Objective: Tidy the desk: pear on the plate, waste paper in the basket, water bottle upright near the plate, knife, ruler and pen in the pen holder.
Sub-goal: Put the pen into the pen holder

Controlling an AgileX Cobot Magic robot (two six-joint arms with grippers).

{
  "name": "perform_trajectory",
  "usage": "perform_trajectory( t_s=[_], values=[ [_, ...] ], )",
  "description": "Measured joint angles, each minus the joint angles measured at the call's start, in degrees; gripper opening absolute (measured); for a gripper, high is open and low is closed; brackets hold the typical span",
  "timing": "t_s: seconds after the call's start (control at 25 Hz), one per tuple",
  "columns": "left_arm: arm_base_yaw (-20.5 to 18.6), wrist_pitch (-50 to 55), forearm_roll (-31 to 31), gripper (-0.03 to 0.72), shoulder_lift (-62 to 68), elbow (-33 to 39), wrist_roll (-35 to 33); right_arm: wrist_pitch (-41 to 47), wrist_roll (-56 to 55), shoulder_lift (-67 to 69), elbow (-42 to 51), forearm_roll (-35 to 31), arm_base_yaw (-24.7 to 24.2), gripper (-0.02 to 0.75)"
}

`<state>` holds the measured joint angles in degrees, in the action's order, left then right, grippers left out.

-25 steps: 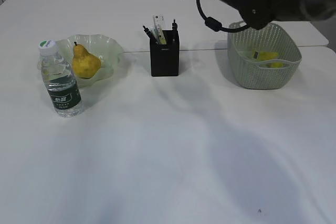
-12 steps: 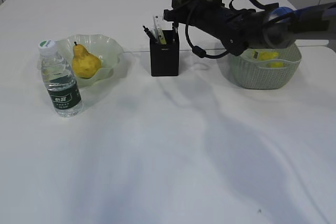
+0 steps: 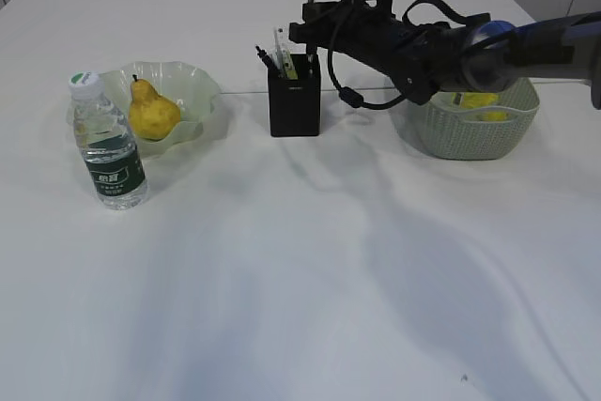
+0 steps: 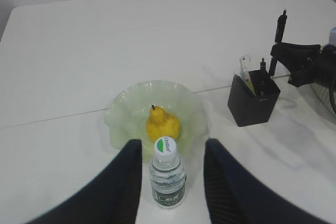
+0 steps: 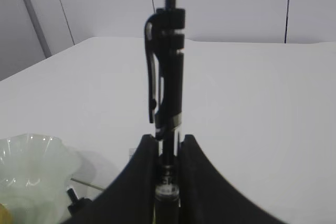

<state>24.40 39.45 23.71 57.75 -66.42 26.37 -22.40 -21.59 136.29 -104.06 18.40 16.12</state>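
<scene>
Pen (image 5: 167, 61) upright, clip end up, pinched low on its barrel between the closed fingers of the right claw (image 3: 309, 37), which hangs over the holder (image 3: 294, 96) at centre, far side of the desk (image 3: 300, 307); tip looks to be at or just inside the mouth, cannot tell which. So the pen is the step in hand, not yet let go. Holder already has the ruler (image 3: 283, 52) standing in it, plus a dark stick or two; whether one is the knife is too small to tell. Left of the holder, the pear (image 3: 152, 111) sits on the plate (image 3: 192, 84): done. Bottle (image 3: 107, 152) upright, cap on, just near-side of the plate: done. Right of the holder, yellow paper (image 3: 481, 100) lies in the basket (image 3: 470, 133): done. Left claw (image 4: 170, 179) hangs open and empty well back from the bottle. Judging by this, only releasing the pen remains.
</scene>
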Motion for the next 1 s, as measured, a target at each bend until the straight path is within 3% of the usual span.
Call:
perform_trajectory(
  t_s=[1.0],
  values=[
    [0.00, -0.86, 0.12, 0.274, 0.00, 0.00, 0.00, -0.38, -1.96, 3.31, -0.15, 9.11, 0.00, 0.086]
  ],
)
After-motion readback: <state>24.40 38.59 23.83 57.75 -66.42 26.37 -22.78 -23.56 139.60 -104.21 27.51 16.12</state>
